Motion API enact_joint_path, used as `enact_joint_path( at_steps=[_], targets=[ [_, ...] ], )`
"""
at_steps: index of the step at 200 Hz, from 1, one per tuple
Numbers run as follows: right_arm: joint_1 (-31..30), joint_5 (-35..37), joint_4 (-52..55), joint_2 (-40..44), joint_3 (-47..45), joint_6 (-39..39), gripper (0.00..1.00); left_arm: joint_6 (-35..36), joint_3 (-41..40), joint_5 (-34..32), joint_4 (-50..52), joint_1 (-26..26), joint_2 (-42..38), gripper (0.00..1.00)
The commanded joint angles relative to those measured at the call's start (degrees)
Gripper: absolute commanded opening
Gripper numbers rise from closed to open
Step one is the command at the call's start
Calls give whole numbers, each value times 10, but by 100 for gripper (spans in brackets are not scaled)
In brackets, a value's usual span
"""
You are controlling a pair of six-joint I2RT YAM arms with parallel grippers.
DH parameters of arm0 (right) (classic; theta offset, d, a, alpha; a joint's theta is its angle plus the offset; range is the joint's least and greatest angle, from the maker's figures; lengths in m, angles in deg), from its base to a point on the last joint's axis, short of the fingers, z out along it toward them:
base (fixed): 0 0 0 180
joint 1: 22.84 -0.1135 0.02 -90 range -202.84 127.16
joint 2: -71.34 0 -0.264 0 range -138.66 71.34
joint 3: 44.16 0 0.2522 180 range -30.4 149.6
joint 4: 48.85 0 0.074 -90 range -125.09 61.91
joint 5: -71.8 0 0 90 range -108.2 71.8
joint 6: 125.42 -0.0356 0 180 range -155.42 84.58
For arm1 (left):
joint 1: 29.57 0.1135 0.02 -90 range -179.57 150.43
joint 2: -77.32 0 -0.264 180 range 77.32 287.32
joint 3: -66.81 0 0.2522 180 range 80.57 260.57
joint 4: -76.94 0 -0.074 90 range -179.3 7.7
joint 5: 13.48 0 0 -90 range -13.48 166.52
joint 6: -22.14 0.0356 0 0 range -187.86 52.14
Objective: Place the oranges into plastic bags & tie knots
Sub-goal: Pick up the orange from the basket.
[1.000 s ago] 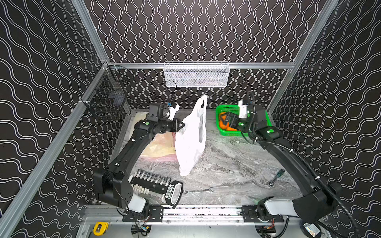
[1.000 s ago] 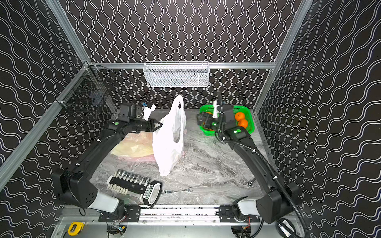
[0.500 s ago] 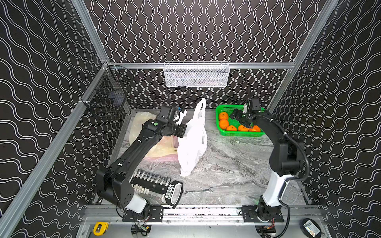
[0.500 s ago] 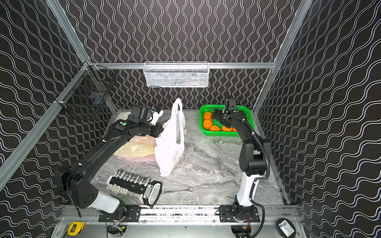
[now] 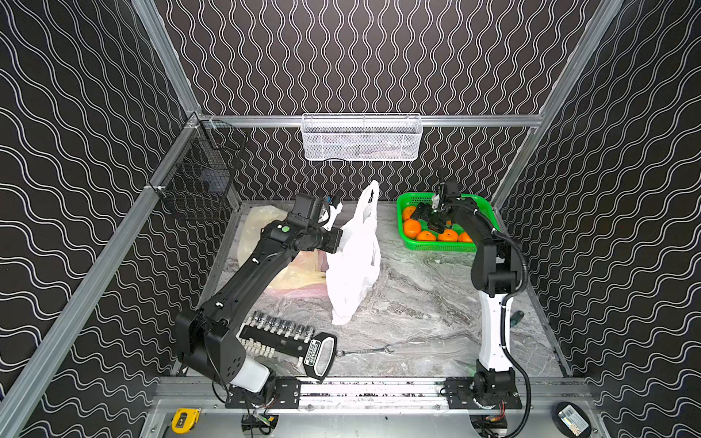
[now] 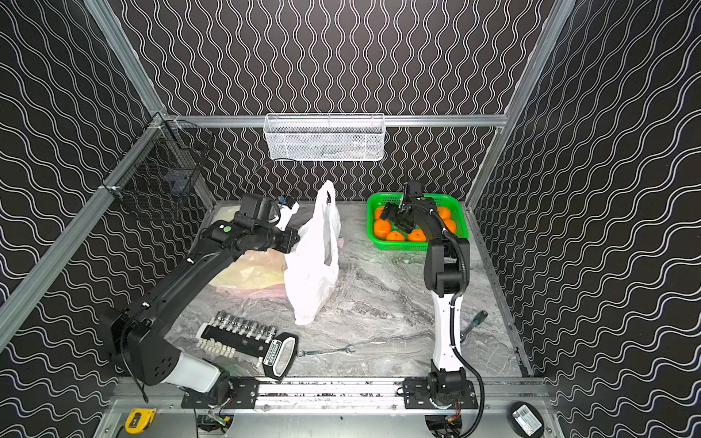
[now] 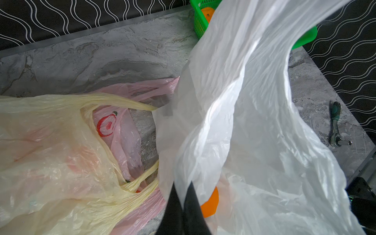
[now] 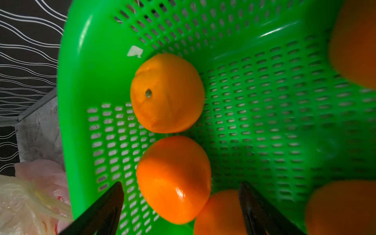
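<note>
Orange [image 7: 210, 203] in white bag [image 7: 254, 112], wrist-view only

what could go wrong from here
1. The right gripper hangs open over an orange that touches its neighbour in the green basket; a finger may land on the neighbour and knock both aside.
2. The left gripper pinches only one edge of the white bag; the thin plastic could slip, or the mouth sag shut.

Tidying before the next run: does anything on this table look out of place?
Yes: hand tools unrelated to bagging fruit lie about: a socket set and a wrench near the front, a ratchet at far right. Nothing looks spilled or damaged.
</note>
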Motion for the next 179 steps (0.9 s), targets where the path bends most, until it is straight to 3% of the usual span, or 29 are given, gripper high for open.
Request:
enact_joint_path(
  at_steps=[1, 55, 101, 138, 179],
  targets=[
    [-5, -12, 29, -23, 27, 9, 89, -6, 4, 7, -9, -1, -4, 0],
    [-12, -9, 71, -85, 108, 7, 85, -10, 7, 8, -9, 0, -6, 0],
    [-12, 1, 81, -95, 106, 7, 82, -13, 4, 11, -8, 0, -7, 0],
    [-11, -8, 54, -77, 77, -4, 70, -27, -5, 24, -16, 6, -13, 0],
    [-1, 1, 13, -12, 20, -25, 58, -59, -26, 90, -45, 44, -28, 0]
  ],
)
